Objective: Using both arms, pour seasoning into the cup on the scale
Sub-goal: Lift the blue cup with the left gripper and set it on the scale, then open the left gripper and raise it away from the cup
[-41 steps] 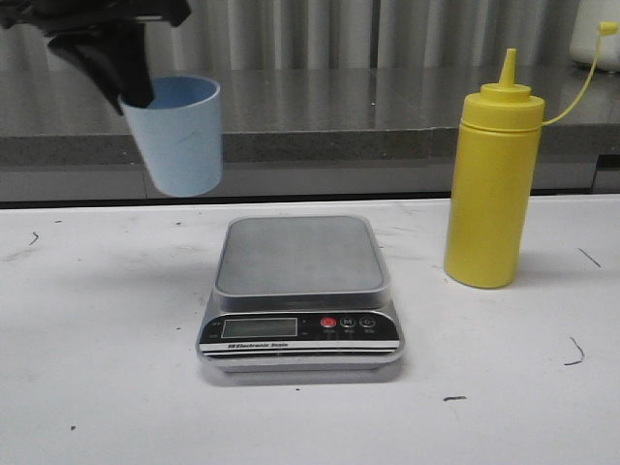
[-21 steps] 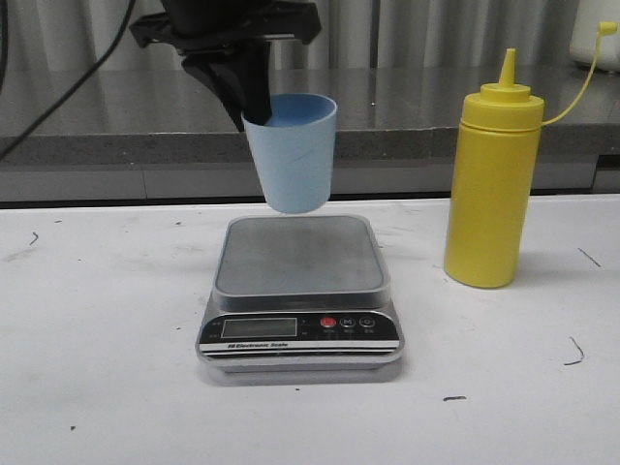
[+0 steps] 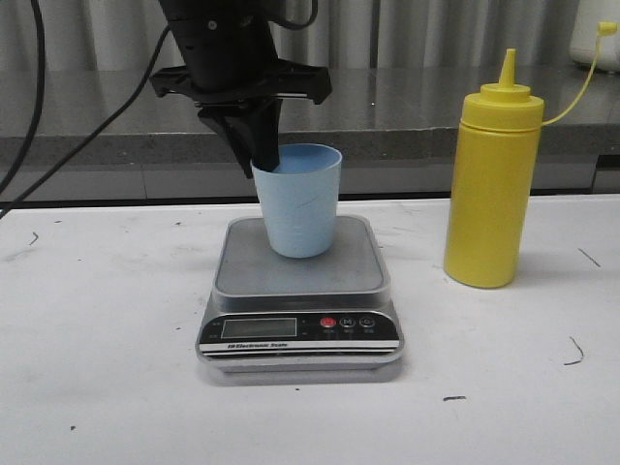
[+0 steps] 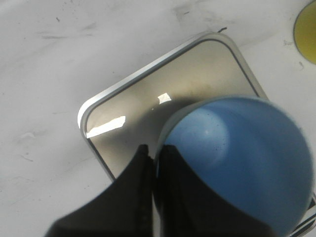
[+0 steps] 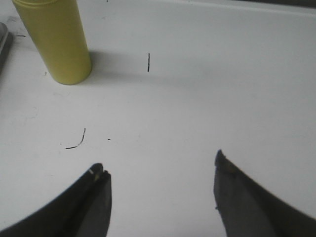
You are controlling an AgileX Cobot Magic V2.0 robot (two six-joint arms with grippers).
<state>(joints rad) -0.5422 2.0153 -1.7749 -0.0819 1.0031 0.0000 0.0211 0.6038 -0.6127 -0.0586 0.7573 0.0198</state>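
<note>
The table [image 3: 97,387] carries everything, with the scale [image 3: 300,291] in the middle of the front view and the yellow bottle [image 3: 492,184] standing upright to its right, well apart from both grippers, its cap hanging off on a thin tether.

The cup [image 3: 298,199] is upright over the back part of the steel platform, its base at or just touching the surface (the front view does not settle whether its weight is down). The left gripper [image 3: 263,155] is clamped on the cup's rim at the left side, one finger inside and one outside, as the left wrist view also shows [image 4: 150,163].

The right gripper [image 5: 160,182] is spread wide with nothing in it, high over bare table, the bottle ahead of it.

By my reading, the first stage is nearly done: the cup is placed but not let go. Left to do: release the cup, fetch the bottle, tip it and pour.
</note>
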